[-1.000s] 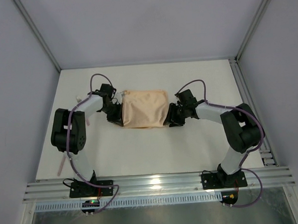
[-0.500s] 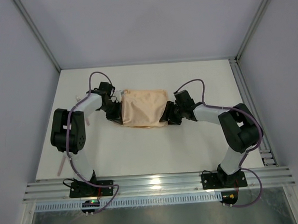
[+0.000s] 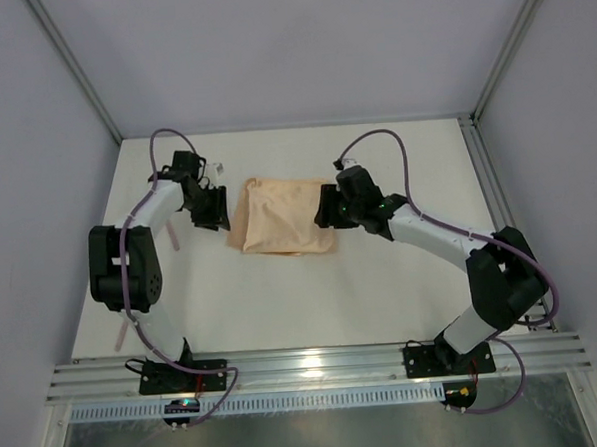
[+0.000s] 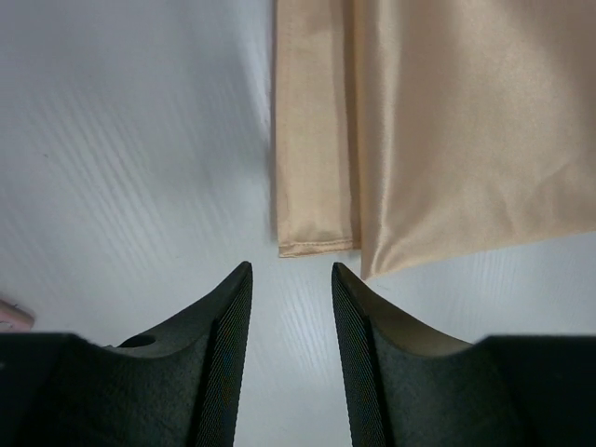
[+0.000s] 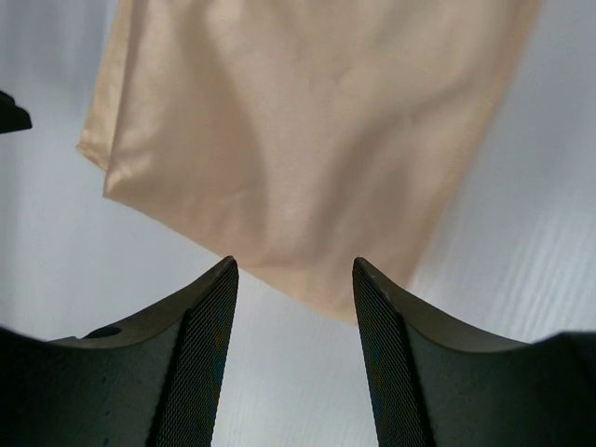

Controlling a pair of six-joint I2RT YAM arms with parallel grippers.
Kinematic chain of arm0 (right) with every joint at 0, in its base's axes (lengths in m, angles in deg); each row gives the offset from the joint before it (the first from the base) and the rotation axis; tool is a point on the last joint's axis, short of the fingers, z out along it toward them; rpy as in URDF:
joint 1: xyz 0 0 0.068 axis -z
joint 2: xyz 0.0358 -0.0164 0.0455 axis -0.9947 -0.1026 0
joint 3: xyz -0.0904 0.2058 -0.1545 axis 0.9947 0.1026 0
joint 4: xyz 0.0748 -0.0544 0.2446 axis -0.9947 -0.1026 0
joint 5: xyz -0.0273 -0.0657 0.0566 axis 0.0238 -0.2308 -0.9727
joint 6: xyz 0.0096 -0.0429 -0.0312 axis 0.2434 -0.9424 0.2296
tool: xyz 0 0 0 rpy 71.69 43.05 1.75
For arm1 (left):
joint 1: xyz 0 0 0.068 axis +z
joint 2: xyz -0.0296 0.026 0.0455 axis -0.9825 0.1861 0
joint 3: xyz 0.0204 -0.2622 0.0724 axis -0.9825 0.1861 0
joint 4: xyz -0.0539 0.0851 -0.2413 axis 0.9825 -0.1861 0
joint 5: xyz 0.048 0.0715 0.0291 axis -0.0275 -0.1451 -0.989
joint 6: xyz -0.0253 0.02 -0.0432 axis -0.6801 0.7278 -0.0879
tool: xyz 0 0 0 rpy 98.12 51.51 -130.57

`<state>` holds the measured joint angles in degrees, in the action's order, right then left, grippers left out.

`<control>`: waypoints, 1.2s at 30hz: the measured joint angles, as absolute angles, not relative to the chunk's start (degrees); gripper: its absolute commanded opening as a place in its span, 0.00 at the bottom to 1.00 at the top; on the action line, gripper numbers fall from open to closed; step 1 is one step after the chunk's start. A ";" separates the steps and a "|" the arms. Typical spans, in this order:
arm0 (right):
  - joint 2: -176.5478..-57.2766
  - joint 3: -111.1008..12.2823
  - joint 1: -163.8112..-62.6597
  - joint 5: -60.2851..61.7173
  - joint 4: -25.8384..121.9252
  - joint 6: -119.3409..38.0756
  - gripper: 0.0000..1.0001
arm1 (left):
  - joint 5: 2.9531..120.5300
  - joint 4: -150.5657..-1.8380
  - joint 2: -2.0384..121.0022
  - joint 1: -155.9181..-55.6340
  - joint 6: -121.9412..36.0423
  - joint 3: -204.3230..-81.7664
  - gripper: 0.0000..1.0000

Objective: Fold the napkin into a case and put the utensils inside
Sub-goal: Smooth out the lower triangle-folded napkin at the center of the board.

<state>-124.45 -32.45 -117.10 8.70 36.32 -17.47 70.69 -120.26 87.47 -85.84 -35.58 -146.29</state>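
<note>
White table w/ folded napkin lying flat btwn left gripper & right gripper, both jaws spread, gripping nothing.

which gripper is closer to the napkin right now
Right. The right gripper is open, with an edge of the napkin showing between its fingertips. The left gripper, also open, is just short of the opposite edge, with a strip of table between.

Ahead of my left gripper the napkin is soft peach cloth, smooth, with a faint satin sheen; the desk under it is white, matt, finely lined; my pads are matt black, closely ribbed; beyond my right gripper the same cloth shows gentle creases.
</note>
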 measured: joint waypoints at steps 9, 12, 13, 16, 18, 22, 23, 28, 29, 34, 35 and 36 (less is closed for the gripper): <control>-135.27 -45.61 -127.35 7.19 36.15 -22.89 0.54 | 67.41 -116.89 88.26 -85.25 -35.69 -144.04 0.41; -137.13 -47.58 -128.05 5.75 36.17 -23.50 0.53 | 67.17 -115.65 89.85 -85.25 -36.08 -142.16 0.35; -138.05 -48.47 -128.25 5.44 36.26 -23.68 0.53 | 67.09 -115.43 90.20 -85.28 -36.12 -141.92 0.35; -141.83 -52.08 -129.04 5.09 36.15 -24.64 0.52 | 67.06 -114.82 91.60 -85.23 -37.22 -141.18 0.29; -145.06 -54.88 -130.06 4.94 36.13 -25.23 0.52 | 67.13 -114.21 91.56 -85.19 -37.44 -141.07 0.26; -151.05 -59.75 -132.69 4.74 35.54 -26.85 0.52 | 67.65 -113.20 91.60 -85.19 -38.46 -140.72 0.19; -152.03 -60.58 -133.12 4.72 35.40 -27.13 0.52 | 67.92 -112.94 91.60 -85.19 -38.53 -140.61 0.18; -157.00 -65.41 -135.48 4.67 33.61 -28.90 0.51 | 70.58 -111.36 91.47 -85.17 -39.84 -139.60 0.22; -157.67 -66.24 -135.83 4.78 33.26 -29.34 0.51 | 71.04 -111.06 91.40 -85.15 -40.10 -139.39 0.22; -160.23 -69.63 -137.43 7.45 31.51 -31.24 0.50 | 72.14 -110.25 91.08 -85.15 -41.09 -138.62 0.22; -160.38 -69.89 -137.65 8.13 31.16 -31.50 0.50 | 72.14 -110.18 91.03 -85.15 -41.28 -138.56 0.22; -160.51 -70.07 -137.93 8.94 30.88 -31.94 0.50 | 72.14 -110.16 90.99 -85.15 -41.43 -138.53 0.21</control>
